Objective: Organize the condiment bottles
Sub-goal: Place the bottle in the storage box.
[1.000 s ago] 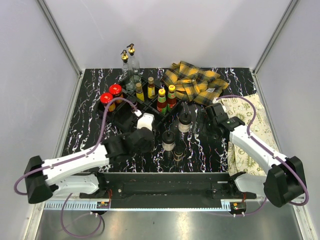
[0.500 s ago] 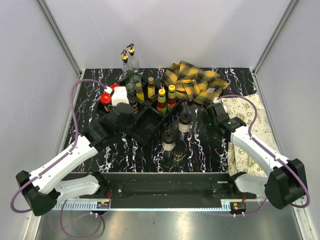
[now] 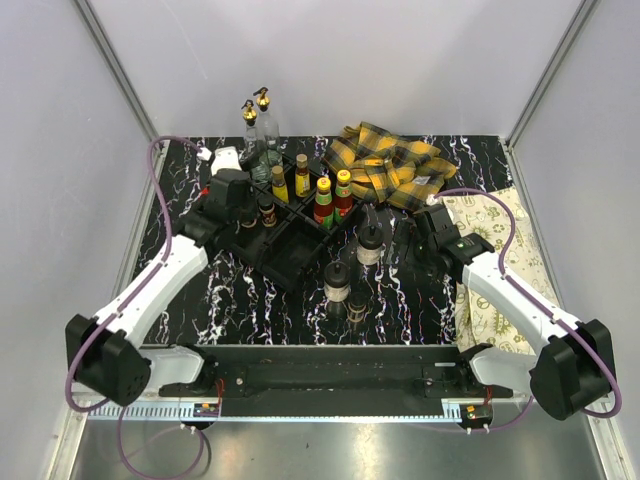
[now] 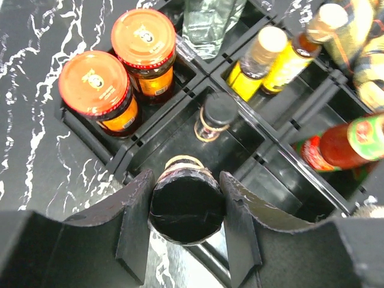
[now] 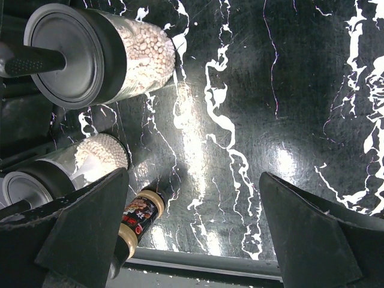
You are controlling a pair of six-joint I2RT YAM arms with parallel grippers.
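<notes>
Black tray (image 4: 282, 174) has little boxes in it. Two jars with red lids (image 4: 96, 84) sit side by side at its corner, with orange stuff inside. In the box beside them stands a small bottle with a black cap (image 4: 217, 114). Just by it, the left gripper (image 4: 186, 192) is squeezed onto another black-capped bottle (image 4: 187, 210) at the near edge of that box. I cannot tell if it touches the bottom. Yellow-capped bottles (image 4: 258, 60) and a red sauce bottle (image 4: 348, 141) stand in boxes further on. The right gripper (image 5: 193, 177) has its fingers spread wide, near two shakers (image 5: 102, 54) full of white grains and one tiny bottle (image 5: 138, 219) — all out on the table (image 5: 270, 90). Two clear glass bottles (image 3: 265, 122) stand at the back. The table is black with white streaks. A yellow plaid cloth (image 3: 385, 165) lies on it, and pale walls (image 3: 400, 60) stand around.
</notes>
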